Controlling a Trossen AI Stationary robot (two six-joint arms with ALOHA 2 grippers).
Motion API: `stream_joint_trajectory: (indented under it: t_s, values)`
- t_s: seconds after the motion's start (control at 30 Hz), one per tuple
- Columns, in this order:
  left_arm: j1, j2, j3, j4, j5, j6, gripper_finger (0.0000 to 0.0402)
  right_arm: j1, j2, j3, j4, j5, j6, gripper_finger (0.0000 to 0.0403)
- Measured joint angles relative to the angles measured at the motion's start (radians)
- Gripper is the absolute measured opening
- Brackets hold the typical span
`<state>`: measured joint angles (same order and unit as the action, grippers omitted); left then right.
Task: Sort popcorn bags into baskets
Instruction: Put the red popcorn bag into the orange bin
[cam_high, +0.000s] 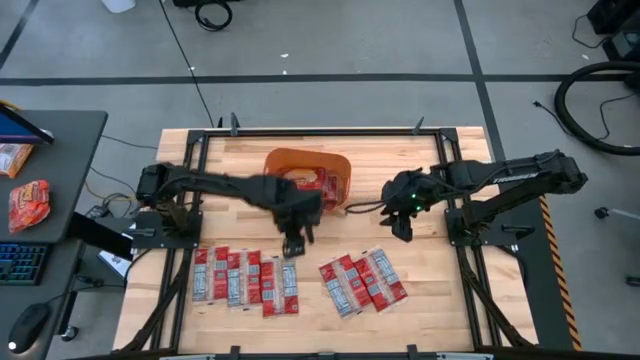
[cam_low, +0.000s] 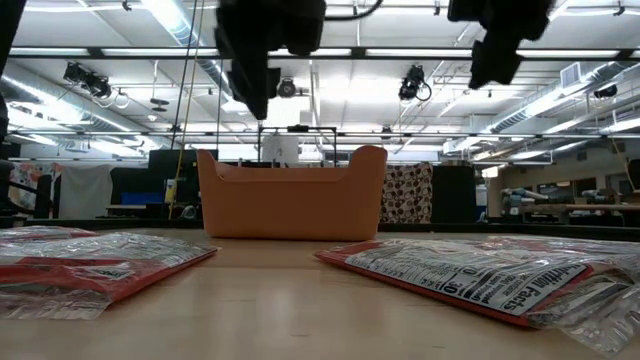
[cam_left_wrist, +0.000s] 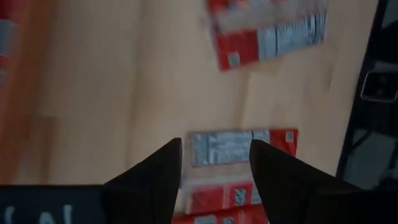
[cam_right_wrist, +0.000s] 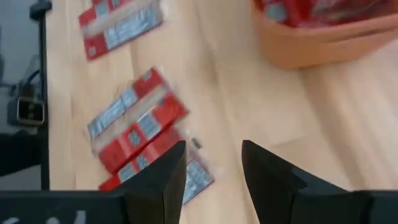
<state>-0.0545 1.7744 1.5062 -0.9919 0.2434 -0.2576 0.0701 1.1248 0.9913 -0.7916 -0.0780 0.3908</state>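
1. Far left, off the wooden desk, you've got a dark side table with a bigger orange-red packet on it. It sits well apart from the work area.

2. Your left gripper hangs above the desk just past the front-left corner of the orange tub. In the left wrist view its fingers are spread apart with nothing between them, only packets and bare wood below.

3. Under and in front of that gripper there's a row of popcorn bags lying flat, edge to edge, near the desk's front-left.

4. The tub sits toward the back-middle of the desk and already has some red bags inside. There's bare wood on both sides of it and a clear strip in front.

5. A second cluster of bags lies fanned at an angle, front-centre, with an open gap between it and the left row.

6. Your right gripper hovers right of the tub, over bare wood. Fingers are apart, holding nothing.

7. The right side of the desk has open wood up to the frame rail.
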Motion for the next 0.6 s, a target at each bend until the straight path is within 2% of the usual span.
stream_joint_trajectory:
  t_s: [0.2, 0.37, 0.6]
  values:
    - [-0.117, 0.0, -0.115, 0.053, -0.003, -0.145, 0.0192, 0.046, 0.0, -0.104, 0.132, -0.073, 0.016, 0.016]
    - [-0.177, -0.004, -0.267, 0.095, 0.076, -0.289, 0.0192, 0.083, 0.0, -0.151, 0.262, -0.073, 0.104, 0.016]
    - [-0.219, -0.09, -0.442, 0.181, 0.082, -0.341, 0.0192, 0.138, 0.002, -0.154, 0.305, 0.022, 0.195, 0.016]
